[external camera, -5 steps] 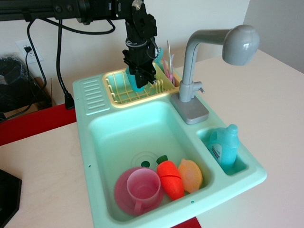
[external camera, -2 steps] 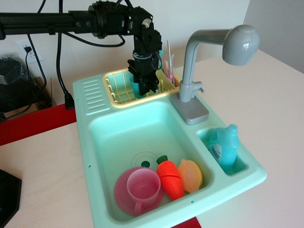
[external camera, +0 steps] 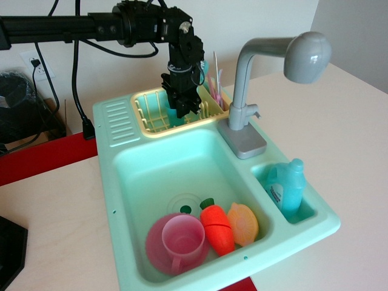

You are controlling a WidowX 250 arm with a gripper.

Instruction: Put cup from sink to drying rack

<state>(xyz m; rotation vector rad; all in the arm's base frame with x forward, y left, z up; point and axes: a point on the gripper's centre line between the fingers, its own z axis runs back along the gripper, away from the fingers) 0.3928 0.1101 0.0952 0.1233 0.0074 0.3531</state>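
From where I stand the cup (external camera: 177, 113) is partly hidden — a good part of its teal body shows at the lower left of the black gripper (external camera: 185, 107), down among the yellow bars of the drying rack (external camera: 151, 114). Which way its mouth faces, or how its long axis lies, I cannot tell; part of it is hidden. The jaws hang straight down into the rack, dark against dark, and whether they are clamped on the cup or spread apart I cannot make out.

The arm reaches in from the upper left, its base cut off by the picture's edge. The rack sits in the back corner of the mint-green sink (external camera: 121, 176), beside the ribbed panel (external camera: 116, 121) and left of the grey faucet (external camera: 254, 85). Thin pink and pale sticks (external camera: 214, 76) stand at the rack's right end, clear of the gripper.

In the basin's front lie a pink mug (external camera: 182, 239) on a pink plate (external camera: 155, 250), a toy carrot (external camera: 217, 227) and an orange piece (external camera: 244, 223). A blue soap bottle (external camera: 286, 185) stands in the small right compartment — all on a pale wooden worktop (external camera: 54, 218).
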